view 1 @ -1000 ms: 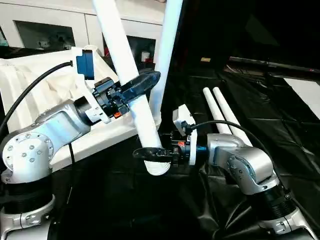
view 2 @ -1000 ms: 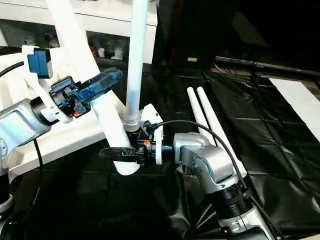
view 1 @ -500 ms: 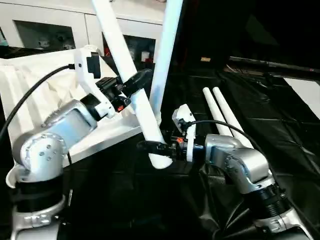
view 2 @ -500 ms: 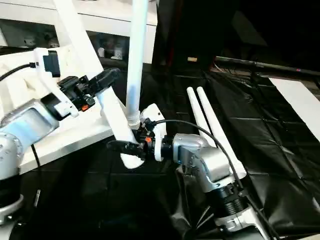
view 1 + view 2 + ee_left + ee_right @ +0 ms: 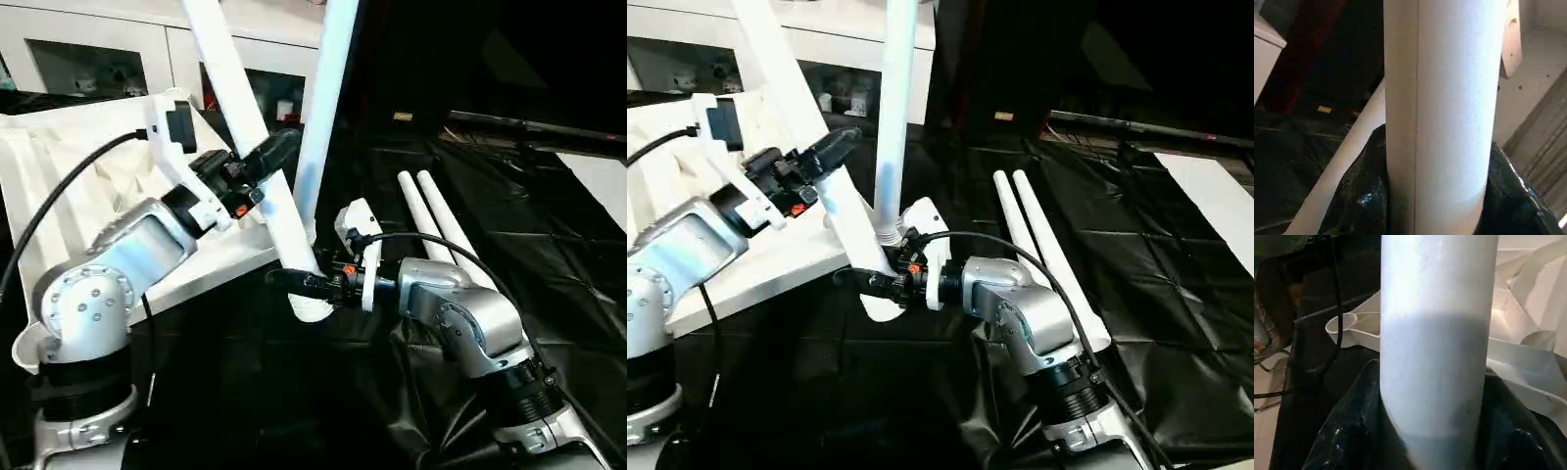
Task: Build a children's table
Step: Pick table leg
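Observation:
The white tabletop (image 5: 59,166) lies upside down at the left, ribbed underside up. One white leg (image 5: 328,88) stands upright in its near corner socket. A second leg (image 5: 235,88) leans tilted in front of it. My left gripper (image 5: 263,162) is shut around the middle of this tilted leg (image 5: 1444,112). At the leg's lower end (image 5: 1435,333), just off the tabletop's corner, my right gripper (image 5: 304,284) is shut on it, its black fingers (image 5: 1352,431) hugging the tube.
Two spare white legs (image 5: 431,211) lie side by side on the black cloth (image 5: 549,255) at the right. A white glass-door cabinet (image 5: 88,59) stands behind the tabletop. A white panel (image 5: 598,181) lies at the far right.
The tilted leg's lower end, in my right gripper, has come closer to the tabletop's corner. My left forearm has turned and its gripper has shifted a little.

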### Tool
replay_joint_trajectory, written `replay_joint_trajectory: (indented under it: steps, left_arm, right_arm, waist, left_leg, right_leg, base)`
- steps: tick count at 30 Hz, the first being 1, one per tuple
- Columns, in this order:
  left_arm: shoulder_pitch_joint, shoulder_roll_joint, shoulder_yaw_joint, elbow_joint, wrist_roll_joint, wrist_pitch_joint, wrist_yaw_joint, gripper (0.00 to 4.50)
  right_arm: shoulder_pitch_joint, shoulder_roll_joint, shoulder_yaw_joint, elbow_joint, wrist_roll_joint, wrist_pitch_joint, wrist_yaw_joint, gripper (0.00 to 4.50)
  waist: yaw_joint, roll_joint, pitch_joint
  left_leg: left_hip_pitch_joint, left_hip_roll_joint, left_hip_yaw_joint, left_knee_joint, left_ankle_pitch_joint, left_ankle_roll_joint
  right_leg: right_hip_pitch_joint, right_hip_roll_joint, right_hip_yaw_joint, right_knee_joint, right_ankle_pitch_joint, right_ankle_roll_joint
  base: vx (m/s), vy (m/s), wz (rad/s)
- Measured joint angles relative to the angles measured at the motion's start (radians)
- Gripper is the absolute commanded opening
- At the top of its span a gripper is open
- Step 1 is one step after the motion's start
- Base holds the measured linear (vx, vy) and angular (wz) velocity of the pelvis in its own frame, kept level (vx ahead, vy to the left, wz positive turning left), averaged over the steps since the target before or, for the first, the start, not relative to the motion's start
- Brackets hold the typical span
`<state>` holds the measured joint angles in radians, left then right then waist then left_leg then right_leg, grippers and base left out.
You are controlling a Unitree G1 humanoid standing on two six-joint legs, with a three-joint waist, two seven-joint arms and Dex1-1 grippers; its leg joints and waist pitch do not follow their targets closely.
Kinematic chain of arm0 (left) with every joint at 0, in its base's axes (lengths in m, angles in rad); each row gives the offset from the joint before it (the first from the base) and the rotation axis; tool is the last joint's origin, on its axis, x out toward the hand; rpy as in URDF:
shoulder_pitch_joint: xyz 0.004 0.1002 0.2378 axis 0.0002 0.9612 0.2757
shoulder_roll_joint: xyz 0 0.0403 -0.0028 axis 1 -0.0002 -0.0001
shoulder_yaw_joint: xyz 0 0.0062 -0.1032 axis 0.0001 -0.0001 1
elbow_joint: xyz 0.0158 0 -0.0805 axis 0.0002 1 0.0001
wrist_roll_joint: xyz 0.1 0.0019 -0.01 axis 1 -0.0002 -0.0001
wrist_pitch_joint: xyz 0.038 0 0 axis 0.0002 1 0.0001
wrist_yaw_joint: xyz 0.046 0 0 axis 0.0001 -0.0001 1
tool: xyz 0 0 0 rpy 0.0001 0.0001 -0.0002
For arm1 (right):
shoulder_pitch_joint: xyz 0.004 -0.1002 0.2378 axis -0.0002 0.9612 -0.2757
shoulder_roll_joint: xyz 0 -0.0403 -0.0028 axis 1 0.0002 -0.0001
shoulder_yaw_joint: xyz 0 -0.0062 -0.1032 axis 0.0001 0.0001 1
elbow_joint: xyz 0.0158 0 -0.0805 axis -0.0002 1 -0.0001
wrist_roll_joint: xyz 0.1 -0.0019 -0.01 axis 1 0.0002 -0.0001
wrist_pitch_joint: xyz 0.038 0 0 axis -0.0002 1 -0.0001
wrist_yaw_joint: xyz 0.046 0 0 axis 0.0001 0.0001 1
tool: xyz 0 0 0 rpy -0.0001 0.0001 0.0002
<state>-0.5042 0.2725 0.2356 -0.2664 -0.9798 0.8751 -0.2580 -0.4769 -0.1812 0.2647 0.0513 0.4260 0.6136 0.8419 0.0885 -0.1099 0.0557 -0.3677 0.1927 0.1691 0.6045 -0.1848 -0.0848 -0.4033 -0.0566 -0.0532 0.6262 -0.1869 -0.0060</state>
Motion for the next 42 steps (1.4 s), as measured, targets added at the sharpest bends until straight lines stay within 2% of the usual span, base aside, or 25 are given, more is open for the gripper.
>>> replay_joint_trajectory:
  steps: [3, 10, 14, 20, 35, 42]
  left_arm:
    - [0.001, 0.035, -0.022, -0.007, -0.008, 0.002, -0.077, 1.77]
    - [-0.001, 0.106, -0.088, -0.023, 0.015, -0.006, -0.202, 1.77]
    - [-0.011, 0.125, -0.117, -0.023, 0.046, -0.020, -0.242, 1.77]
    - [-0.011, 0.137, -0.145, -0.023, 0.080, -0.032, -0.263, 1.77]
    - [-0.012, 0.150, -0.167, -0.022, 0.105, -0.048, -0.327, 1.77]
    - [-0.012, 0.150, -0.167, -0.021, 0.112, -0.051, -0.331, 1.77]
  right_arm:
    - [-0.005, -0.012, 0.000, 0.000, 0.017, 0.015, 0.035, 2.71]
    - [-0.046, -0.093, 0.019, -0.009, 0.016, 0.014, 0.144, 2.74]
    - [-0.076, -0.117, 0.019, -0.007, 0.016, 0.023, 0.179, 2.74]
    - [-0.078, -0.137, 0.029, -0.004, 0.016, 0.053, 0.212, 2.74]
    - [-0.079, -0.093, 0.041, 0.032, 0.014, 0.076, 0.185, 2.74]
    - [-0.080, -0.088, 0.041, 0.032, 0.015, 0.081, 0.187, 2.13]
  waist:
    - [0.001, 0.000, 0.000]
    - [0.000, 0.000, 0.000]
    - [0.000, 0.000, 0.000]
    - [0.000, 0.000, 0.000]
    - [0.000, 0.000, 0.000]
    - [0.000, 0.000, 0.000]
  left_leg:
    - [0.000, 0.000, 0.000, 0.000, 0.000, 0.000]
    - [0.000, 0.000, 0.000, 0.000, 0.000, 0.000]
    - [0.001, 0.000, 0.000, 0.000, 0.000, 0.000]
    - [0.000, 0.000, 0.000, 0.000, 0.000, 0.000]
    - [0.001, 0.000, 0.000, 0.000, 0.000, 0.000]
    - [0.001, 0.000, 0.000, 0.000, 0.000, 0.000]
  right_leg:
    - [0.000, 0.000, 0.000, 0.000, 0.000, 0.000]
    - [0.000, 0.000, 0.000, 0.000, 0.000, 0.000]
    - [0.000, 0.000, 0.000, 0.000, 0.000, 0.000]
    - [0.000, 0.000, 0.000, 0.001, 0.000, 0.000]
    - [0.000, 0.000, 0.000, 0.001, 0.000, -0.001]
    - [0.000, 0.000, 0.000, 0.001, 0.002, -0.003]
  base:
    - [0.000, 0.000, 0.00]
    - [0.000, 0.000, 0.00]
    - [0.000, 0.000, 0.00]
    - [0.000, 0.000, 0.00]
    - [0.000, 0.000, 0.00]
    - [0.000, 0.000, 0.00]
